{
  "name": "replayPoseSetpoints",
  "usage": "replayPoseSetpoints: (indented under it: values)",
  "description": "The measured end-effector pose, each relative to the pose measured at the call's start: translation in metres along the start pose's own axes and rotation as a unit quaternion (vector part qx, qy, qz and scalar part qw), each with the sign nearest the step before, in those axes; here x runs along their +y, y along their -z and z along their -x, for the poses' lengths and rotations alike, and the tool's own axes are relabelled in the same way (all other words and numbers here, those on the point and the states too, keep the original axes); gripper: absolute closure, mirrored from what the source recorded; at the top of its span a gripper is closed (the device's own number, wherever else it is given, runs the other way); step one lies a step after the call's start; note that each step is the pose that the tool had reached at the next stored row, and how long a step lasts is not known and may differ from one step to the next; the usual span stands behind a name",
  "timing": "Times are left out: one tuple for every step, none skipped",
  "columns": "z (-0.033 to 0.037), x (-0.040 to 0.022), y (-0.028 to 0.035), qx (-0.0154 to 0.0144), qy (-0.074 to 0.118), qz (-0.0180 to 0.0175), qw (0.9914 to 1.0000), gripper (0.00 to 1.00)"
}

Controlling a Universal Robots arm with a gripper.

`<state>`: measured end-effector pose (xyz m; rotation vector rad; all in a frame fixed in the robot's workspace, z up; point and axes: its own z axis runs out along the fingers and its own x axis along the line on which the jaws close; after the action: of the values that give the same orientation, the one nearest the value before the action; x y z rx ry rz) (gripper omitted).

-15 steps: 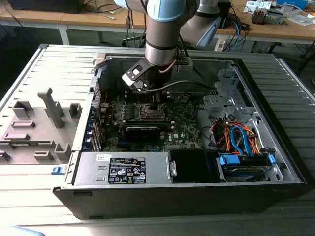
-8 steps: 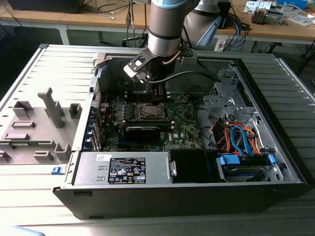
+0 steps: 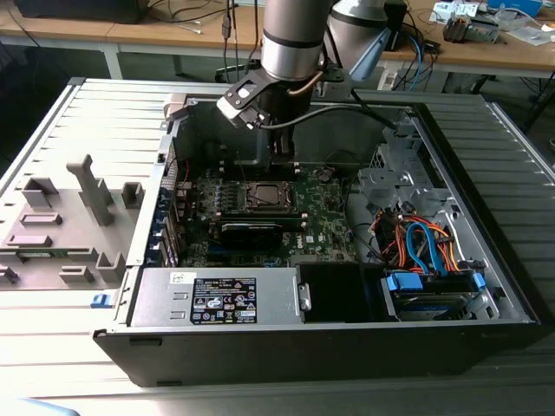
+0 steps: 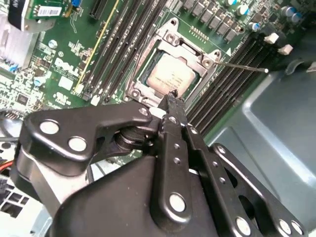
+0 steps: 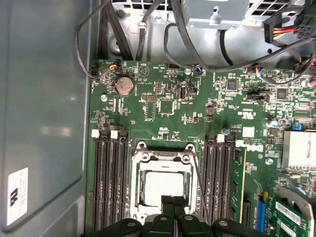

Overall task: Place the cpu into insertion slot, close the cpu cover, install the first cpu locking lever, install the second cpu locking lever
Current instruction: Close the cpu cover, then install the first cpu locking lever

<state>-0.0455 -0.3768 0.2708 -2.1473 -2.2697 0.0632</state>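
Silver-grey metal shows through a square window: the cpu (image 5: 160,185) lies in the slot (image 3: 264,196), at the centre of the exterior view, and the cover (image 5: 163,158) lies flat over it, framing the chip. So the first two steps look done, and I judge the lever stage to be in hand.

In the second wrist view one thin wire lever (image 4: 242,65) angles away from the socket corner and across the neighbouring memory slots (image 4: 222,89), so it reads as unlatched. Whether the other lever is seated I cannot tell.

The end effector (image 5: 173,200) hangs just above the socket's edge, its fingers pressed together with nothing between them, touching neither chip nor wire as far as I can see.

Seating a lever calls for catching a very thin wire with a narrow tip, pressing it down against the cover's spring and tucking it sideways under its hook. The aim must be fine, and a slip would land on the board (image 5: 163,106).

The black case (image 3: 329,347) lies open on a ribbed grey metal tabletop (image 3: 52,347), with grey fixtures (image 3: 61,217) at the exterior view's left. A power supply (image 3: 217,299) sits at its near wall and orange and blue cables (image 3: 425,243) at the exterior view's right. Wooden tabletops (image 3: 486,52) with clutter run along the top of the frame.
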Motion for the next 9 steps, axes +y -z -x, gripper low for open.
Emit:
replayPoseSetpoints:
  values:
    - [0.0, 0.0, 0.0, 0.0002, 0.0, 0.0001, 1.0, 0.89]
    - [0.0, 0.0, 0.0, 0.0001, 0.0, 0.0001, 1.0, 0.89]
    - [-0.0001, 0.0, 0.0, 0.0002, 0.0, 0.0001, 1.0, 0.89]
    - [0.0, 0.0, 0.0002, 0.0, 0.0, 0.0, 1.0, 0.89]
    - [0.0, 0.0, 0.0002, 0.0001, 0.0, 0.0, 1.0, 0.89]
    - [0.0, 0.0, 0.0002, 0.0001, 0.0, 0.0, 1.0, 0.89]
    - [0.0, 0.0, 0.0002, 0.0001, 0.0, 0.0, 1.0, 0.89]
    - [0.0, 0.0, 0.0002, 0.0001, 0.0, 0.0, 1.0, 0.89]
    - [0.0, 0.0, 0.0003, 0.0, 0.0, 0.0, 1.0, 0.89]
